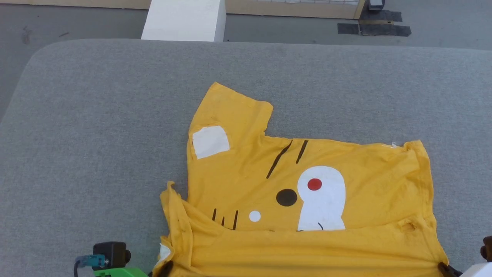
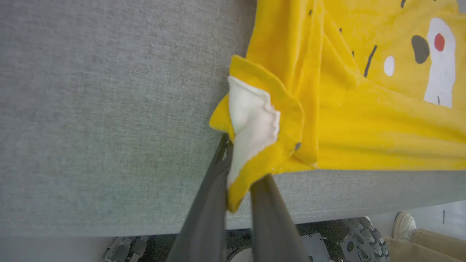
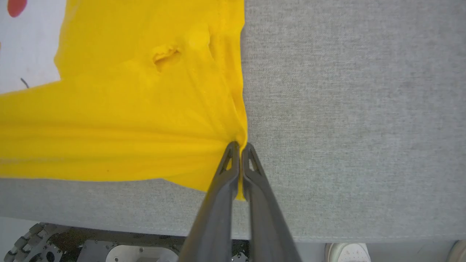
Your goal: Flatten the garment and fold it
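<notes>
The garment point(image 1: 292, 192), a bright yellow T-shirt with a tiger face print, lies on the grey table point(image 1: 96, 134) near its front edge, its near part folded over the print. One sleeve with a white patch points to the back left. My left gripper point(image 2: 240, 160) is shut on the garment's point(image 2: 327, 120) near left corner, a bunched sleeve with a white patch. My right gripper point(image 3: 239, 147) is shut on the near right corner of the garment point(image 3: 120, 127), where the cloth gathers into creases. The fabric between the two grips is stretched along the table's front edge.
A white block point(image 1: 184, 19) stands beyond the table's far edge on the grey floor. Black tape patches point(image 1: 374, 27) lie on the floor at the back right. A person's shoe point(image 2: 404, 222) and trouser leg show below the table edge. The robot's wheeled base point(image 3: 36, 240) sits under the table front.
</notes>
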Robot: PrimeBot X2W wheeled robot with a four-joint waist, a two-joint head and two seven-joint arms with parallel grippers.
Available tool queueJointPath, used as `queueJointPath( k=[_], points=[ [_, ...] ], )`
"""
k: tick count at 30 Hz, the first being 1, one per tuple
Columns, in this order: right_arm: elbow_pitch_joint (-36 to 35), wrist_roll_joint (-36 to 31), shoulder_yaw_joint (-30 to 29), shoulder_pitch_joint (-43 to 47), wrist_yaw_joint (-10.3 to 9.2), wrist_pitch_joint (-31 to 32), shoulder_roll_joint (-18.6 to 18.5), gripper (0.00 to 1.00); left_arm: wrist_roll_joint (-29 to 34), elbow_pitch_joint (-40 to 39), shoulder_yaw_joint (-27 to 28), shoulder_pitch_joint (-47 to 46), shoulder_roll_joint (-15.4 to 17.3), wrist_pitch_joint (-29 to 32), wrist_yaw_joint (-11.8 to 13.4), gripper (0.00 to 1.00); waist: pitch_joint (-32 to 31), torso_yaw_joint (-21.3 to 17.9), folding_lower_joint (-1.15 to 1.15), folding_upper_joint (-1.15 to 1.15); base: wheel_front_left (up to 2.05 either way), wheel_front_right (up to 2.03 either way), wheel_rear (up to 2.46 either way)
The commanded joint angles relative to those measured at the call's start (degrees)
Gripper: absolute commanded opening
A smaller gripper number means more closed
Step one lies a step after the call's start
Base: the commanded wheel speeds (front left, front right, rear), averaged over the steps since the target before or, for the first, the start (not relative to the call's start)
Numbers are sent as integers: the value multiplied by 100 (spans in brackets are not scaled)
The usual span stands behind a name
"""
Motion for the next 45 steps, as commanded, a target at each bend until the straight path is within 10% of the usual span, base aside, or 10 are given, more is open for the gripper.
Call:
queueJointPath(
  k=[1, 2, 3, 4, 5, 14, 22, 27, 35, 45],
  points=[
    [77, -67, -31, 22, -12, -92, 0, 0, -19, 122, 46, -28, -43, -114, -9, 26, -24, 29, 0, 0, 0, 0, 0],
    [134, -81, -33, 2, -12, -135, 15, 0, -13, 191, 45, -64, -84, -158, -33, 40, -37, 34, 0, 0, 0, 0, 0],
    [201, -98, 17, -13, -12, -168, -2, 35, -27, 268, 26, -107, -132, -172, -86, 69, -58, 39, 0, 0, 0, 0, 0],
    [245, -100, 56, -33, -12, -215, -17, 49, -43, 326, 15, -143, -164, -175, -125, 85, -78, 38, 0, 0, 0, 0, 0],
    [305, -97, 74, -62, -12, -264, -20, 100, -54, 393, 10, -187, -200, -192, -163, 100, -97, 34, 0, 0, 0, 0, 0],
    [200, -115, 140, -286, -12, -933, -162, 100, -37, 230, 429, -344, -208, -777, -255, 100, -196, -61, 0, 0, 0, 0, 0],
    [-291, -523, 173, -669, -12, -1752, 7, 100, 1001, -722, 811, -1774, 587, -984, -282, 100, 333, -160, 0, 0, 0, 0, 0],
    [-480, -697, 339, -1002, -12, -1936, 56, 100, 1593, -511, 472, -3800, 813, -228, -788, 100, 877, -251, 0, 0, 0, 0, 0],
    [-550, -858, 750, -1688, -12, -2256, 96, 100, 1750, 994, -436, -6264, 252, 1073, -1941, 100, 1679, -572, 0, 0, 0, 0, 0],
    [-481, -874, 931, -1988, -12, -2418, 217, 100, 1593, 2042, -804, -6676, 298, 1622, -2258, 100, 2206, -976, 0, 0, 0, 0, 0]
  ],
)
